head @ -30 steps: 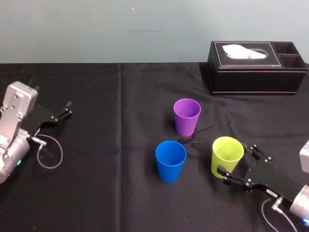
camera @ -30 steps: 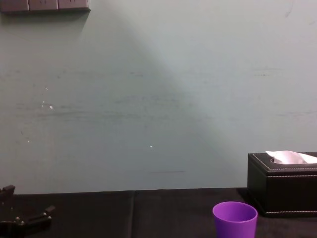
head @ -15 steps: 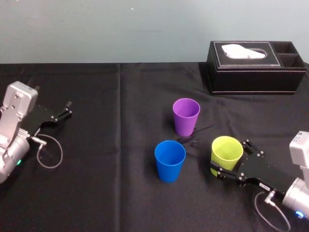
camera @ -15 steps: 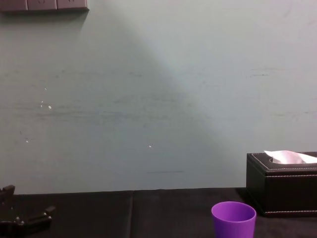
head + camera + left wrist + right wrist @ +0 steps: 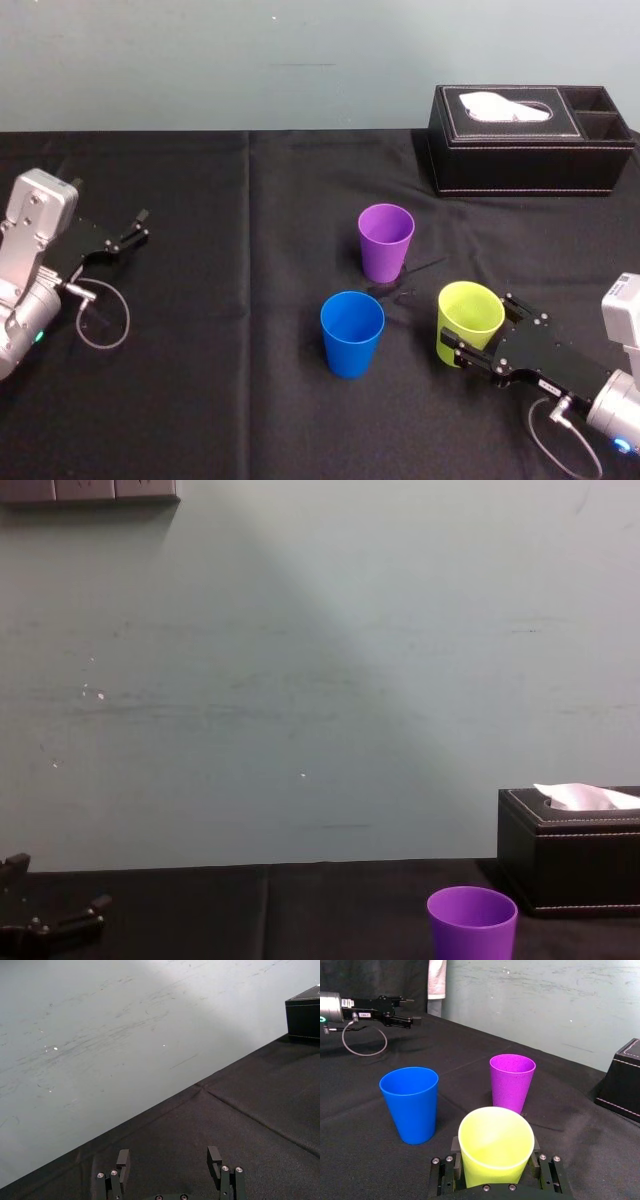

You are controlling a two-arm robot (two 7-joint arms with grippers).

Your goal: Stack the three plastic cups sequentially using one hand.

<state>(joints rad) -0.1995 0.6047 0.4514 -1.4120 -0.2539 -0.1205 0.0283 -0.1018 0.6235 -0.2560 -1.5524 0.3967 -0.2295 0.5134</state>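
right gripper (image 5: 484,327) fingers are pinching the yellow-green cup (image 5: 468,312); its smooth taper is risking slipping during lifting. left gripper (image 5: 137,227) is idling open.

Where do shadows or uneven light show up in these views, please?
Chest view: diagonal shade darkens the wall on the left. Head view: the purple cup throws a faint shadow leftward on the black cloth. Right wrist view: the yellow-green cup in the right end effector is unevenly lit.
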